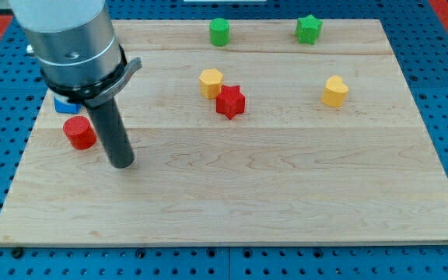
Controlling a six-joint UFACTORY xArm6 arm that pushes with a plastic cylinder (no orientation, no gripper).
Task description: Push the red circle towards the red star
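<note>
The red circle lies near the board's left edge. The red star lies near the middle of the board, touching or nearly touching a yellow hexagon at its upper left. My tip rests on the board just right of and slightly below the red circle, a small gap apart. The rod rises from it to the arm's grey body at the view's top left.
A blue block is mostly hidden under the arm, just above the red circle. A green cylinder and a green star sit by the top edge. A yellow heart lies at the right. The wooden board sits on a blue pegboard.
</note>
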